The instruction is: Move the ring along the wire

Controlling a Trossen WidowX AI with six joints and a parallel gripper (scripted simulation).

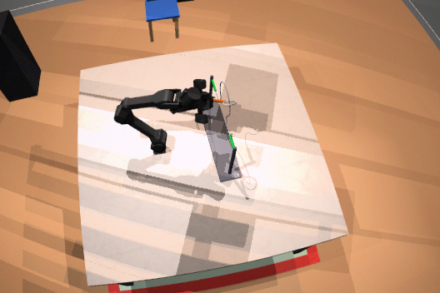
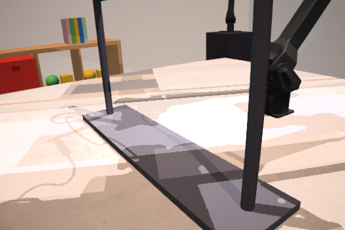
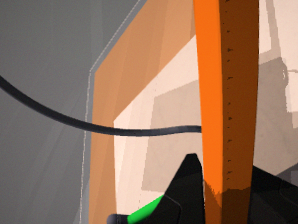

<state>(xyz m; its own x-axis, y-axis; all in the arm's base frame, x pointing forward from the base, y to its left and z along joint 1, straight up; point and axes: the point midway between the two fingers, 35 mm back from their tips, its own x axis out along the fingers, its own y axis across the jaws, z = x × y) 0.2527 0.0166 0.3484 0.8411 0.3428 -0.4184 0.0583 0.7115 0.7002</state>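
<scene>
gripper (image 1: 211, 100), clamped on orange handle (image 1: 219, 100), ring (image 1: 231, 102) beside far post (image 1: 212, 79), above grey base plate (image 1: 221, 139).

Place: a playroom-like room in a home.
Floor: orange-brown wooden planks (image 1: 382, 125) all around the pale square table (image 1: 123, 233).
Shelf: low wooden shelf unit (image 2: 77, 49) beyond the table, holding a red box (image 2: 16, 72), green ball (image 2: 51, 80), yellow blocks, upright coloured books (image 2: 74, 30).
Seat: small blue chair (image 1: 162, 12) near the table's far edge.
</scene>
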